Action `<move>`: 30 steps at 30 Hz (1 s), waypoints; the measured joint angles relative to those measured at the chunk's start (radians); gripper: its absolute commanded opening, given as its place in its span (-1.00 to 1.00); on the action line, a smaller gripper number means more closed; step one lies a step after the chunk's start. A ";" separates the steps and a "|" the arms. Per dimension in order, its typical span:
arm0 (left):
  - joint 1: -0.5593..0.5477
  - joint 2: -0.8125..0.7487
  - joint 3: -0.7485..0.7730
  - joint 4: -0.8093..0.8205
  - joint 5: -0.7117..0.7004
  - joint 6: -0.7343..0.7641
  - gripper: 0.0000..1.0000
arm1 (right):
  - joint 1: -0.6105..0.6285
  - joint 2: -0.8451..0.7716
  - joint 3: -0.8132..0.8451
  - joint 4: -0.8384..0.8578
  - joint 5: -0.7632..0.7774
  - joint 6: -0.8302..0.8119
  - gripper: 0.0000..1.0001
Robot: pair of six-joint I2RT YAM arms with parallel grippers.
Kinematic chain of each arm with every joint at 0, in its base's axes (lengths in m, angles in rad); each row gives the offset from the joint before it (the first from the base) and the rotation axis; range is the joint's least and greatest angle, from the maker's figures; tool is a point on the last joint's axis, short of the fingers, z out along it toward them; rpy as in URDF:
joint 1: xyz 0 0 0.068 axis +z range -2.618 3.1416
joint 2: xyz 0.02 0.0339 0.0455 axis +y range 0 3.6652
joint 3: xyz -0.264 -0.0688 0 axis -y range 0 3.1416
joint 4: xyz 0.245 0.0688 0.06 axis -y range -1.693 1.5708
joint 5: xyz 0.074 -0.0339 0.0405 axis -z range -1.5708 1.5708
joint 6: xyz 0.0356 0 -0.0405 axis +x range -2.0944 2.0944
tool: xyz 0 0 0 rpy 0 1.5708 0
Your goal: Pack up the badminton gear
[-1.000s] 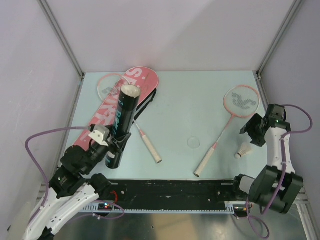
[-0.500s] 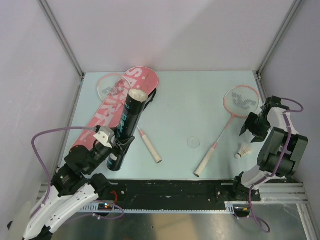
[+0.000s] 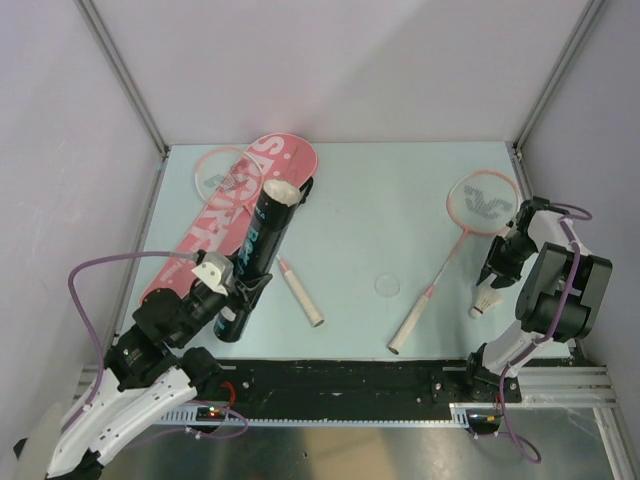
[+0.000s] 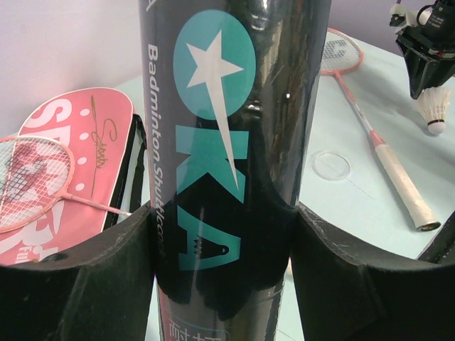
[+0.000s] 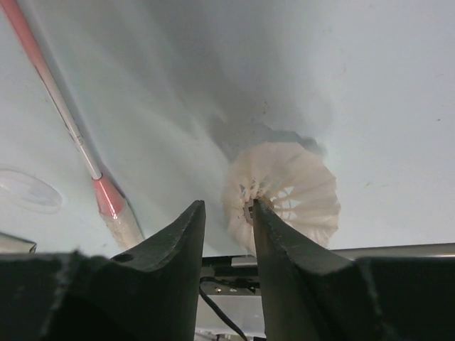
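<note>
Pink racket case, white-lettered: it is being shown laid diagonally at the left of the pale table, a black strap along its right edge. First racket: its pink-framed head is being carried on the case's far end, its shaft is being crossed by the tube, and its white handle is lying on the table just right of the tube. Black printed tube: it is being held near its lower end by the left gripper, both fingers pressed to its sides, with its open end tilted away over the case. Clear disc: it is being left flat mid-table. Second racket: it is lying at the right, handle toward the near edge. White shuttlecock: it is resting just right of that handle. Right gripper: its jaws are being held narrow directly over the shuttlecock, one finger at the feather rim; whether the feathers are being pinched cannot be told.
</note>
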 measured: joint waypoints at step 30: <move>0.000 0.105 -0.013 0.005 0.087 0.061 -1.00 | 0.165 -0.395 0.323 0.036 -0.229 0.068 -1.00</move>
